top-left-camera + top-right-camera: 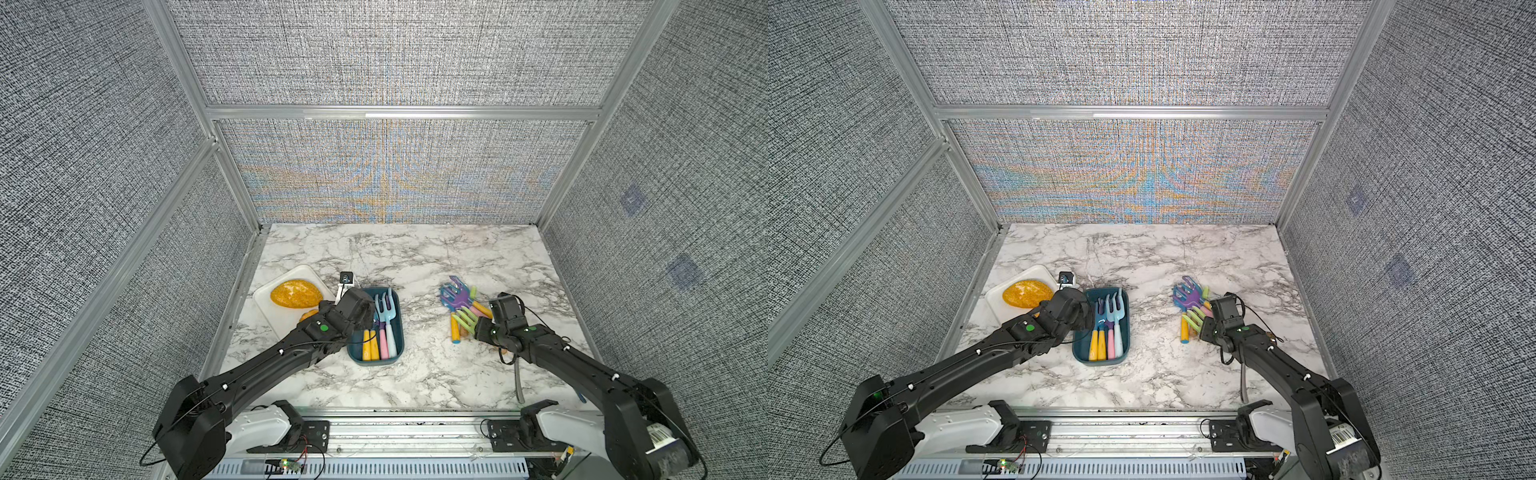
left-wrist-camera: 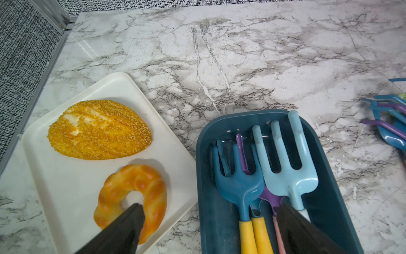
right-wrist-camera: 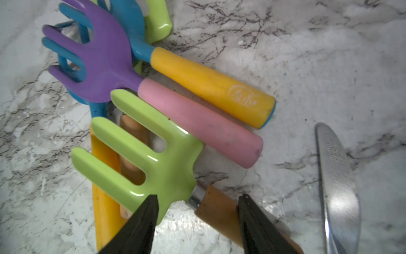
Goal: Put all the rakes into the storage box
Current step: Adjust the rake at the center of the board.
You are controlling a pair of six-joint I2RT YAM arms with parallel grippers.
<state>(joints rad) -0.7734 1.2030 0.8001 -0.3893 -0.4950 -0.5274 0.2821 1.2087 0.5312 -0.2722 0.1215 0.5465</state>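
Markings: the yellow handle (image 3: 208, 85) of a blue plastic rake carries an embossed cursive logo, not legible. A barcode label (image 1: 1343, 436) on the right arm's base is too small to read.

The lime-green plastic rake with wooden handle (image 3: 153, 158) lies on a pile of rakes at the right of the marble tabletop (image 1: 415, 257), well apart from the dark teal plastic storage box (image 1: 376, 362) at centre-left.

The right gripper (image 3: 198, 196) has its jaws apart, straddling the rake's neck; contact cannot be confirmed. The left gripper (image 2: 211, 205) is spread wide over the box's left wall, holding nothing. In both top views its wrist housing covers the fingertips.

A steel knife blade (image 3: 336, 176) is cut off at the frame edge.
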